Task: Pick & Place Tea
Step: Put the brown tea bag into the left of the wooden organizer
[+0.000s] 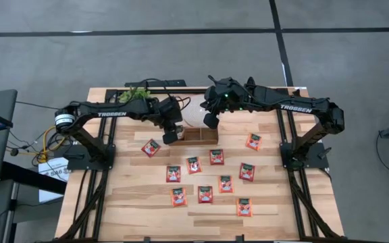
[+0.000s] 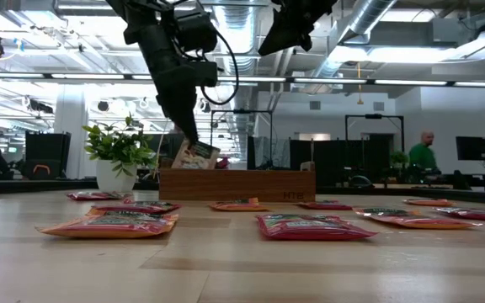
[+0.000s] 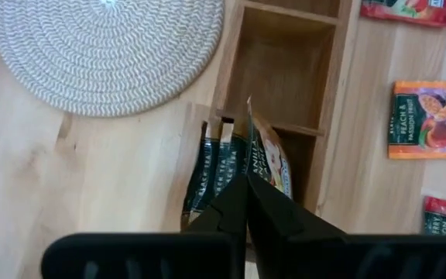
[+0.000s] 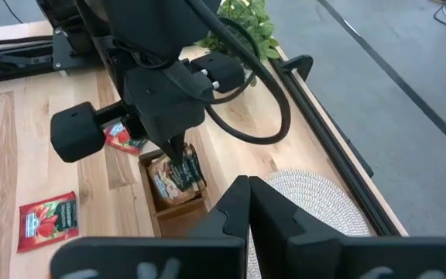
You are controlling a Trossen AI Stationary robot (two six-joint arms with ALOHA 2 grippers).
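Observation:
A brown wooden tray (image 1: 201,135) lies at the table's far middle. My left gripper (image 1: 171,135) hangs over its left end compartment, shut on a pale beige tea sachet (image 3: 268,155). Dark sachets (image 3: 211,167) stand on edge in that same compartment. Several red-orange tea sachets (image 1: 204,177) lie flat on the table nearer the front. My right gripper (image 1: 210,121) is shut and holds nothing; it hangs higher up, over the tray's far side. My left gripper pinches the beige sachet's upper edge (image 3: 248,167) between its two fingers. The fingers (image 2: 187,135) come from above, slanting down. The sachet (image 2: 196,156) hangs tilted below them, its lower part at the rim of the tray's left end compartment (image 4: 178,203).
A round white woven disc (image 3: 107,46) lies just beyond the tray on its far side. A potted green plant (image 1: 137,93) stands at the far left. A lone red sachet (image 1: 151,147) lies left of the tray. People stand in the room behind the table.

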